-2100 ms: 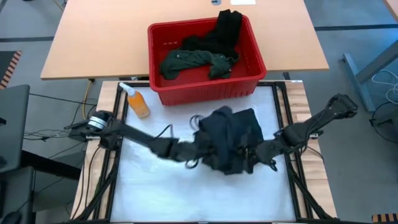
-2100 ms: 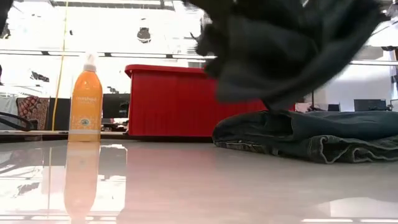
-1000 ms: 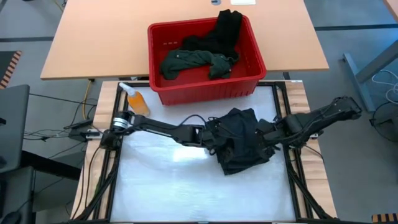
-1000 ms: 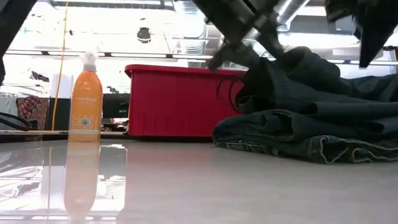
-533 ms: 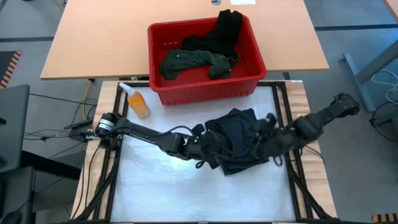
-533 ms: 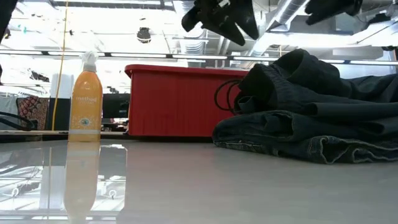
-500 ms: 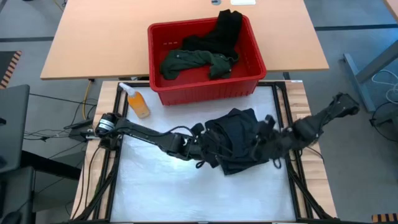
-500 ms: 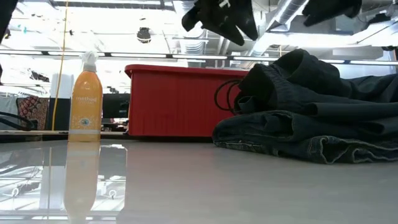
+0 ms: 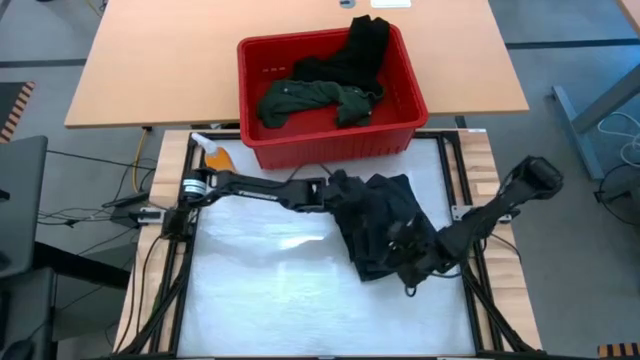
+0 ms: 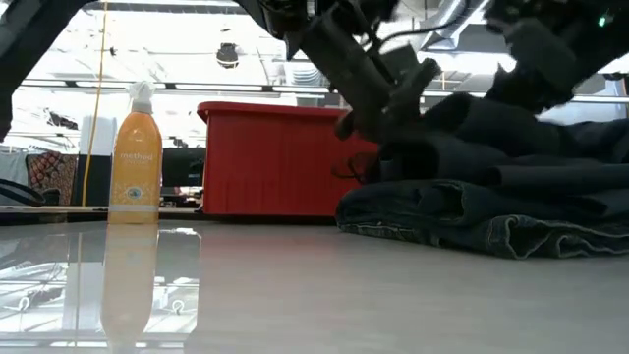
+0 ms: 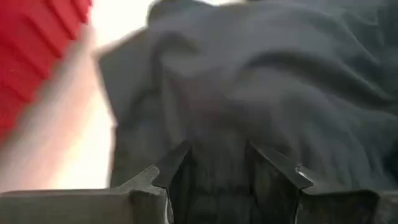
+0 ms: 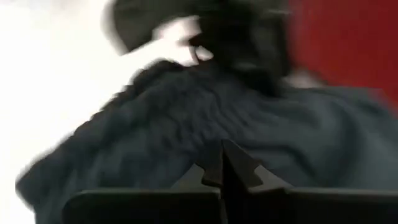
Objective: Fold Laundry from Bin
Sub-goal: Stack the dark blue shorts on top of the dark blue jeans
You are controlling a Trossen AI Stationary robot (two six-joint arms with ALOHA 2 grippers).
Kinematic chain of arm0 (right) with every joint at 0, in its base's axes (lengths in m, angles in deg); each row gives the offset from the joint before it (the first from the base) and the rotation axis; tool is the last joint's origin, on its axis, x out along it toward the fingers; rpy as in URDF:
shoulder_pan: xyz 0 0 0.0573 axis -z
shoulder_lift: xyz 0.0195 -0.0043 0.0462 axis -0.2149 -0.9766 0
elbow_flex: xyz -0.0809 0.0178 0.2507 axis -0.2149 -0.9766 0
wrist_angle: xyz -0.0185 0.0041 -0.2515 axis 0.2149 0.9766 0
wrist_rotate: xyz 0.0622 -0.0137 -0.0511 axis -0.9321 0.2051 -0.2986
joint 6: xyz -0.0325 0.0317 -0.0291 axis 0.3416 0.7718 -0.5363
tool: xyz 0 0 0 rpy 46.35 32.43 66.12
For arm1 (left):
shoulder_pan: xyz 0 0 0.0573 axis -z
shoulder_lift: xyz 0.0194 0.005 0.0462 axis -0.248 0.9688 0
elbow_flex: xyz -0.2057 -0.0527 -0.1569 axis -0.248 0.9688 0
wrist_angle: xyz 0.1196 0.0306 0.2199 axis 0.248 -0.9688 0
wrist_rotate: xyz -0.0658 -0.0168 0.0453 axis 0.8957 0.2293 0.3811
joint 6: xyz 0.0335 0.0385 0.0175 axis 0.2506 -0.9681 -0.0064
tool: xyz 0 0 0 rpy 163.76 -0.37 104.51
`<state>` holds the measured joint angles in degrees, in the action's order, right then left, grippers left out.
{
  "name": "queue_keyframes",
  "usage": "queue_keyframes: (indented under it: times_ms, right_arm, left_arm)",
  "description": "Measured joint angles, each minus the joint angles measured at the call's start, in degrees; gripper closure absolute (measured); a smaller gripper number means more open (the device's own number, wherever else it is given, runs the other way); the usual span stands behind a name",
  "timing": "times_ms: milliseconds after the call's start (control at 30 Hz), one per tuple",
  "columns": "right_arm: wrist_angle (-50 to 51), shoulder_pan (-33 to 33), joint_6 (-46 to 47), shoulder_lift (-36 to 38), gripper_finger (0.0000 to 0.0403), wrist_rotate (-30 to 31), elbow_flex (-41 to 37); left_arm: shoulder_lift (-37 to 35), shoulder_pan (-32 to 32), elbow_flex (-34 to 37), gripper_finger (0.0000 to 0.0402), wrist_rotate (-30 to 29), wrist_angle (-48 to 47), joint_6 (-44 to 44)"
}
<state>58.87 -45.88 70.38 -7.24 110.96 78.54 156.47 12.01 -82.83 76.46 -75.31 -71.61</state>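
The white table (image 9: 250,290) is carrying a dark heap of laundry (image 9: 385,225) right of centre, just in front of the red bin (image 9: 330,145), which is sitting on the tan table behind and is holding a dark green shirt (image 9: 300,97) plus a black piece (image 9: 365,45) draped over its back wall. An orange bottle (image 10: 136,157) is standing well apart to the left.

The heap is looking like folded dark jeans (image 10: 472,221) at the bottom with a black garment (image 10: 531,147) bunched on top (low view shows the hem seam). It is likely handling soft and floppy, denim heavier and a bit stiffer, the black piece light and slumping; nothing fragile. Best hold is probably a hem or corner edge, pinched thin, not the bulky middle.

The left gripper (image 11: 219,168) is sitting at the heap's bin-side left edge, fingers partly apart with dark cloth showing between them; whether it is actually gripping cannot be told. The right gripper (image 9: 412,262) is at the heap's near right corner, fingers closed together (right wrist view shows them meeting); whether cloth is caught is not showing.
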Motion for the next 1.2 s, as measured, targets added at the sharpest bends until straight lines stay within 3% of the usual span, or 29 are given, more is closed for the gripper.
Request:
queue_keyframes:
  times_ms: [100, 267, 400, 533, 633, 733, 933, 1000, 1200]
  right_arm:
    - [-5.1, -0.6, -7.6, -4.8, 0.0388, -6.3, 0.6]
    - [-3.6, -2.0, -12.9, -7.1, 0.0387, -16.8, 3.7]
    - [3.0, -2.7, -12.8, -3.0, 0.0387, -16.4, 6.7]
    - [15.1, -2.7, -7.8, 5.1, 0.0387, -11.9, 10.4]
    - [22.9, -2.6, -1.4, 10.9, 0.0387, -11.9, 10.3]
    - [27.2, -2.6, 6.4, 14.1, 0.0387, -15.0, 7.5]
    - [27.6, -4.4, 14.0, 14.0, 0.0387, -26.2, 0.6]
    - [28.8, -4.3, 15.4, 13.4, 0.0387, -26.9, -0.1]
    - [30.4, -2.6, 9.6, 14.9, 0.0383, -26.8, 3.0]
  left_arm:
    - [1.9, 0.7, -0.2, 0.0262, 0.2, -3.5, -0.6]
    - [3.6, 2.9, -0.2, 0.0262, -5.5, -6.9, -1.8]
    - [3.7, 3.5, -0.2, 0.0262, -7.8, -6.2, -2.7]
    - [3.6, 3.0, -0.2, 0.0262, -13.0, -5.9, -4.0]
    - [3.4, 2.9, -0.2, 0.0262, -14.5, -5.9, -4.1]
    - [2.8, 3.6, -0.1, 0.0262, -15.9, -5.8, -5.4]
    - [-1.4, 6.2, -0.1, 0.0262, -30.1, -4.6, -12.9]
    - [-2.8, 6.6, -0.2, 0.0262, -28.1, -2.6, -14.2]
    - [-1.5, 7.6, -0.2, 0.0262, -7.3, 4.0, -16.2]
